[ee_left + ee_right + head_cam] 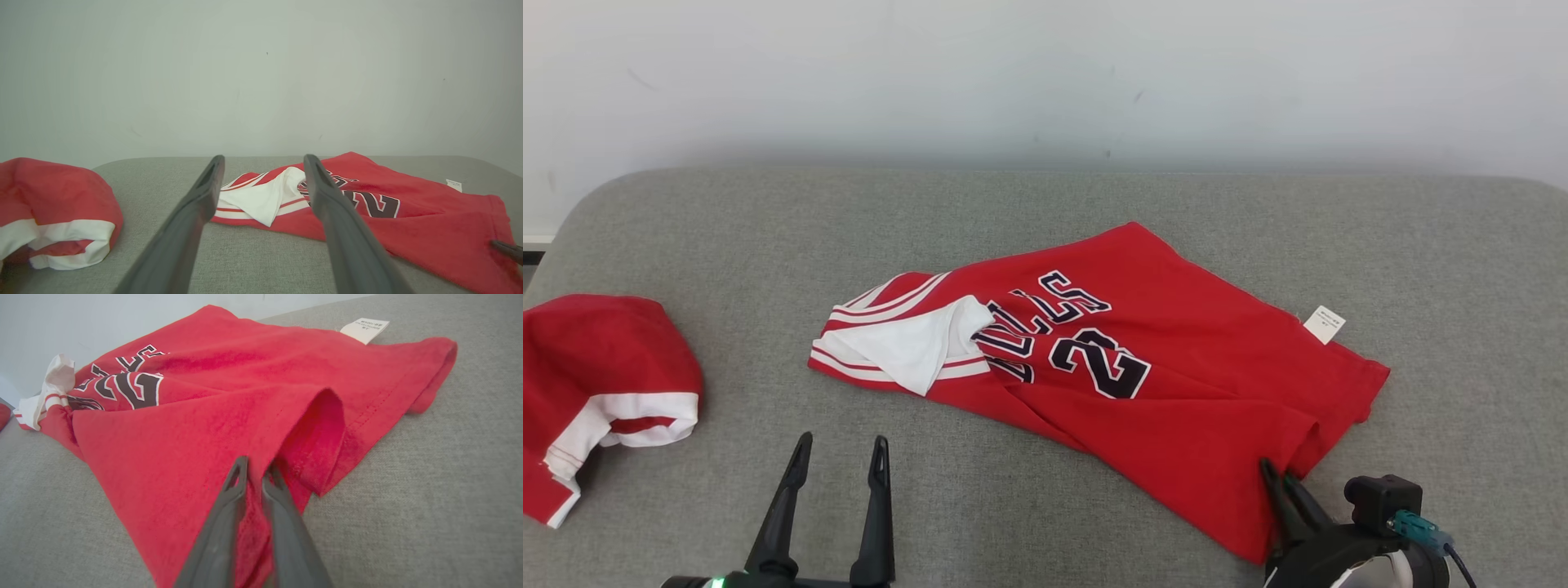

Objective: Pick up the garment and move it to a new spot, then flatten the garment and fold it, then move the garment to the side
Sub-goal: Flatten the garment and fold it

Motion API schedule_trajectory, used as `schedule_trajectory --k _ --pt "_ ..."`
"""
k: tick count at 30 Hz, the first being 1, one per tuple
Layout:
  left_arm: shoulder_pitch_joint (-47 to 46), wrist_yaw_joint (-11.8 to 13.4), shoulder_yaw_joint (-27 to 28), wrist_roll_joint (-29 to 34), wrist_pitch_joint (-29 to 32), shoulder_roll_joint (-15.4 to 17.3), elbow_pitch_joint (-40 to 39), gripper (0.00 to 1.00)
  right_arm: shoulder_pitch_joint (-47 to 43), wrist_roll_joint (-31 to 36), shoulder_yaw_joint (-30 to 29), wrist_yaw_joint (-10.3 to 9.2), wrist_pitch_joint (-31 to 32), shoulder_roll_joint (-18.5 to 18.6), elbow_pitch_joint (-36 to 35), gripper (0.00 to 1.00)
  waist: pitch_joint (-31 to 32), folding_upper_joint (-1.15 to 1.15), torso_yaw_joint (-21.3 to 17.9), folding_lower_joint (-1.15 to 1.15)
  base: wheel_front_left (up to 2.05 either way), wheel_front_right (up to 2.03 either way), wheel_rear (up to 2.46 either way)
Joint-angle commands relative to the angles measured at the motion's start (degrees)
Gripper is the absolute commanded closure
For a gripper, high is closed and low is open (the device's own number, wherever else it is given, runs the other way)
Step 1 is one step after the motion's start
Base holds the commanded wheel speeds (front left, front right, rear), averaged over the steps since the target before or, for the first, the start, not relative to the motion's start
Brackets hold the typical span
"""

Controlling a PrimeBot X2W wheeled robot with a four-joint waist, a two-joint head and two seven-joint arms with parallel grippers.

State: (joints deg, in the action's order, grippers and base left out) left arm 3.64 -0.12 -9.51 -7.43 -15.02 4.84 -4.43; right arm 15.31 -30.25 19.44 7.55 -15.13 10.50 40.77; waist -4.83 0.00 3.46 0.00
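On grey upholstery (1045, 220), a rumpled red jersey (1217, 392), navy numerals (1101, 365), white trim (890, 309).

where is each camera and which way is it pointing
Head view: high on the robot, facing forward and down at the red jersey on the grey cushion; left claw open lower left, right claw shut on the jersey's hem lower right.
Left wrist view: low over the cushion, looking along its spread fingers at the jersey's white-trimmed end.
Right wrist view: close and low, along its closed fingers pinching the hem.
Shared: head and left wrist views both show the second red garment.
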Motion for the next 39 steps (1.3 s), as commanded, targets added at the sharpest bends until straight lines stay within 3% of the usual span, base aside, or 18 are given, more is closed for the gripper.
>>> schedule_trajectory --k 1,6,18,23,31,39 --pt "-0.1 -0.2 0.5 0.4 -0.1 -0.3 -0.1 0.00 0.4 -0.4 0.3 -0.13 -0.1 0.6 0.0 1.00 0.0 0.00 -0.2 0.00 0.00 0.00 0.00" --pt "0.6 -0.8 1.4 0.9 -0.1 -0.7 -0.2 0.00 0.3 -0.2 -1.8 -0.13 -0.1 2.2 -3.0 1.00 0.2 0.00 -0.8 0.00 0.00 0.00 0.00" --pt "1.7 -1.7 2.4 1.9 -0.1 -1.4 -0.2 0.00 -8.5 4.9 -14.4 -0.13 -0.1 8.3 -19.1 1.00 1.1 0.00 -2.2 0.00 0.00 0.00 0.00" --pt "1.1 -2.3 2.0 2.3 -0.1 -1.6 -0.1 0.00 -7.2 6.1 -15.1 -0.13 -0.1 11.7 -22.1 1.00 0.8 0.00 -1.8 0.00 0.00 0.00 0.00" --pt "-2.1 -4.3 -0.2 3.3 -0.1 -1.7 1.1 0.00 9.4 4.2 -8.8 -0.13 2.6 16.2 -11.6 1.00 -1.9 0.00 2.3 0.00 0.00 0.00 0.00" --pt "-5.1 -4.9 -2.4 3.3 -0.1 -1.8 1.4 0.00 23.5 4.8 -6.3 -0.13 1.6 17.3 2.4 1.00 -6.0 0.00 7.3 0.00 0.00 0.00 0.00"
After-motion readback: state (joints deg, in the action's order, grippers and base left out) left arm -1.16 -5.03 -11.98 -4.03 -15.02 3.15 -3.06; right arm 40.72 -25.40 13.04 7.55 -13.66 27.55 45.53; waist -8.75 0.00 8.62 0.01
